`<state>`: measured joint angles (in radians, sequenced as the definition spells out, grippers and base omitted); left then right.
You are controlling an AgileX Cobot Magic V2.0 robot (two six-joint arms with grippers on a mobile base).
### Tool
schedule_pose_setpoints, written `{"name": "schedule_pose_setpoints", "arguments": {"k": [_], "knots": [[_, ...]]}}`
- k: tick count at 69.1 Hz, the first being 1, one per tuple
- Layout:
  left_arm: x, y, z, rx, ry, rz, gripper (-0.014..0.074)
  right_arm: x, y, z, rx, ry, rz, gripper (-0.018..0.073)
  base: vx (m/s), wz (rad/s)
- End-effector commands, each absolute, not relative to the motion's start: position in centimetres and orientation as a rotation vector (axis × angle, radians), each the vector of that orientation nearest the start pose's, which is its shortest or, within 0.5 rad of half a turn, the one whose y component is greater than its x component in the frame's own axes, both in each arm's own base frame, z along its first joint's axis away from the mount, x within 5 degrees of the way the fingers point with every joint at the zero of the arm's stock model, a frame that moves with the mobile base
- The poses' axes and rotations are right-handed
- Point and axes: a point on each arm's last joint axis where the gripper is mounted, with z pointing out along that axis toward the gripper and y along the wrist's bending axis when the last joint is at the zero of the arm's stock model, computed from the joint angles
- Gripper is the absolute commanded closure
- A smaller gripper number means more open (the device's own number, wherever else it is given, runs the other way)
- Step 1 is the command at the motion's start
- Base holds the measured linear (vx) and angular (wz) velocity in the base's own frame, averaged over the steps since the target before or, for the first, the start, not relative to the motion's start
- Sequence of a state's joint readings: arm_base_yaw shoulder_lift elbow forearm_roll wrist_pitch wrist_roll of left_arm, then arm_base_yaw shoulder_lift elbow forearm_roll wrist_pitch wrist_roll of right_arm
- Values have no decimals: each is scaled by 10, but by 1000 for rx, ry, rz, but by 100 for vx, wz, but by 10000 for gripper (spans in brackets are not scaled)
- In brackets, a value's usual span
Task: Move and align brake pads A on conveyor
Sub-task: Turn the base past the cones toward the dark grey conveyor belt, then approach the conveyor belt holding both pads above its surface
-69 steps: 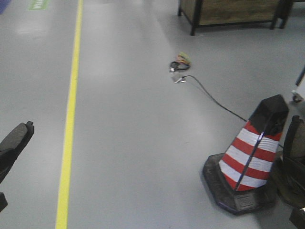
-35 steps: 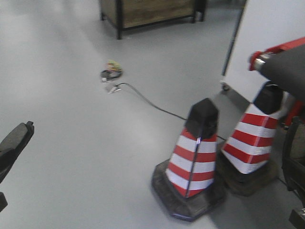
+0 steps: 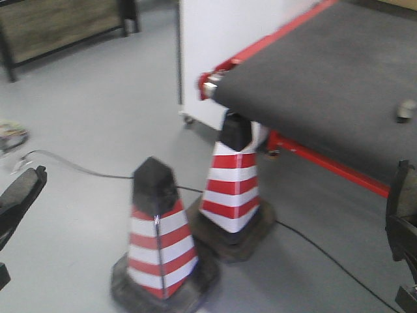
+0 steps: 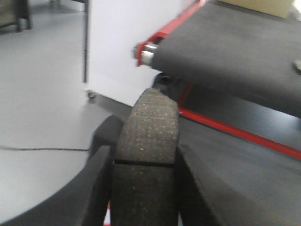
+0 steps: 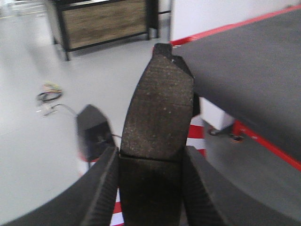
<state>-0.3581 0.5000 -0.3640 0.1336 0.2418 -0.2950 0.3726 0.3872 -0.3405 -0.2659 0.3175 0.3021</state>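
While both pincers clamp brake pads (image 4: 146, 155) (image 5: 157, 127), charcoal conveyor (image 3: 326, 85) stands beside striped cones (image 3: 159, 228) on grey floor (image 3: 85, 117).

Your right gripper (image 5: 151, 176) clamps a brake pad (image 5: 157, 113) upright between its jaws. The conveyor (image 5: 249, 75) lies to its right, apart.

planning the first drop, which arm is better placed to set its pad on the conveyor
Probably right: in the front view the conveyor lies on the robot's right. Both end effectors, left and right, already hold a brake pad.
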Motion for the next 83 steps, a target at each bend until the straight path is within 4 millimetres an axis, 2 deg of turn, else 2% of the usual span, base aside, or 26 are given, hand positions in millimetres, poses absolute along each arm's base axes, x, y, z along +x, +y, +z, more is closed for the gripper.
{"name": "schedule_pose_setpoints", "arguments": {"k": [1, 40, 83], "knots": [[106, -38, 295, 159, 1741, -367, 489, 88, 28, 293, -256, 1698, 235, 557, 21, -82], [106, -38, 295, 159, 1741, -367, 489, 88, 28, 293, -256, 1698, 235, 557, 22, -78], [106, -38, 295, 159, 1744, -367, 489, 88, 28, 293, -256, 1702, 234, 557, 25, -39]]}}
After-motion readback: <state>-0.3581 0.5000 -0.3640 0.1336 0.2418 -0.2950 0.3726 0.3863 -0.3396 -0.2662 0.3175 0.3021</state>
